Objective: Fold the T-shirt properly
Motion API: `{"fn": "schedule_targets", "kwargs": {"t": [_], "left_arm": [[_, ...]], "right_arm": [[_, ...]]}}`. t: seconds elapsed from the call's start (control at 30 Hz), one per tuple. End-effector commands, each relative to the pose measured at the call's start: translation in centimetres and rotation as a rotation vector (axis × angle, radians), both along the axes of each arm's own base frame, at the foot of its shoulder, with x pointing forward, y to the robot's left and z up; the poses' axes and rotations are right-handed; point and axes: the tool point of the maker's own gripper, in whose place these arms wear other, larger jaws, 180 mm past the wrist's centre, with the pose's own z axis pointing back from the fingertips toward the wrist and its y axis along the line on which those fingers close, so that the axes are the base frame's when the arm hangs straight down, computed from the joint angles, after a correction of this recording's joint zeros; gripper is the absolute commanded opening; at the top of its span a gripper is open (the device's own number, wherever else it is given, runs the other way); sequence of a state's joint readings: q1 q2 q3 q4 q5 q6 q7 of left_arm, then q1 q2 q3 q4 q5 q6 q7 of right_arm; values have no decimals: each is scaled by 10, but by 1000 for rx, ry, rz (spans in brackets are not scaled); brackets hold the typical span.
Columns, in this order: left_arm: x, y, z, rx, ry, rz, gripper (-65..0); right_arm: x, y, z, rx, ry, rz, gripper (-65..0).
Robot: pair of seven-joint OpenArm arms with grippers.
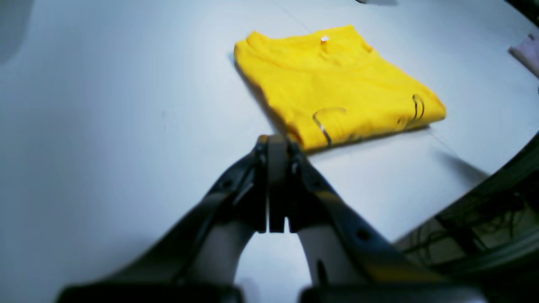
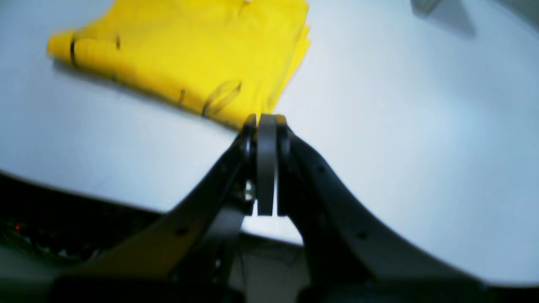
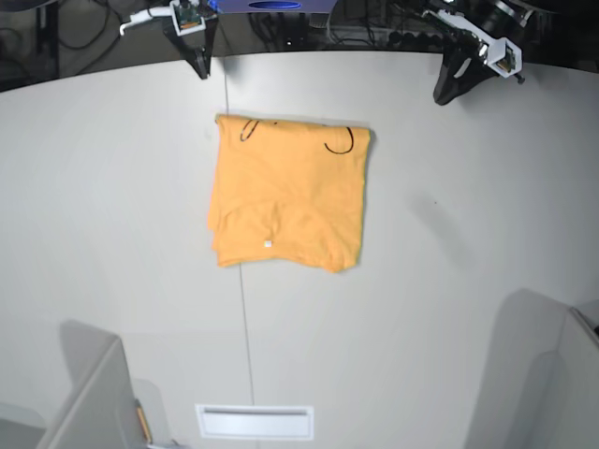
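The orange-yellow T-shirt (image 3: 288, 195) lies folded into a rough square in the middle of the white table, with black curved marks along its far edge and a small white tag (image 3: 267, 243) near its front edge. It shows in the left wrist view (image 1: 337, 84) and in the right wrist view (image 2: 189, 50) too. My left gripper (image 3: 447, 92) hangs shut and empty above the table's far right, away from the shirt; its jaws (image 1: 276, 143) press together. My right gripper (image 3: 200, 67) is shut and empty at the far left edge (image 2: 265, 120).
A small pinkish cloth (image 1: 526, 52) lies at the right edge of the left wrist view. A seam line (image 3: 245, 309) runs down the table. Grey panels (image 3: 89, 402) stand at the front corners, and a white slot plate (image 3: 255, 421) sits at the front middle.
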State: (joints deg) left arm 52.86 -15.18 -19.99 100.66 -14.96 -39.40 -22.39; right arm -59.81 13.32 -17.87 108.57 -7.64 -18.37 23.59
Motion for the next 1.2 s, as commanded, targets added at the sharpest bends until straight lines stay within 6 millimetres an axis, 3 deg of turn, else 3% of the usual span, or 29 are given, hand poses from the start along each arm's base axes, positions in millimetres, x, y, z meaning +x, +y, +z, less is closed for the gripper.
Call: {"fn": "schedule_targets", "kwargs": {"t": [0.0, 0.13, 0.23, 0.5, 0.6, 0.77, 0.9, 1.03, 1.17], "left_arm": [[-9, 3, 6, -34, -13, 21, -650], [-52, 18, -16, -82, 64, 125, -650], [-88, 33, -37, -89, 153, 203, -650], [-199, 59, -111, -131, 387, 485, -650], [-229, 64, -134, -145, 417, 590, -650], [-262, 58, -179, -131, 554, 664, -650], [-255, 41, -202, -130, 634, 590, -650], [-245, 24, -228, -35, 723, 438, -650], [-249, 12, -270, 107, 961, 274, -650]], "right_arm": [[-13, 0, 1, -5, 14, 9, -650], [-62, -2, -31, -35, 173, 29, -650], [-106, 8, -54, -35, 297, 90, -650], [-224, 29, -117, -66, 592, 334, -650], [-254, 25, -139, -108, 666, 401, -650], [-263, -3, -175, -273, 682, 409, -650], [-270, -28, -215, -306, 830, 282, -650], [-256, -59, -256, -411, 924, 169, -650], [-225, -77, -275, -498, 927, 114, -650]]}}
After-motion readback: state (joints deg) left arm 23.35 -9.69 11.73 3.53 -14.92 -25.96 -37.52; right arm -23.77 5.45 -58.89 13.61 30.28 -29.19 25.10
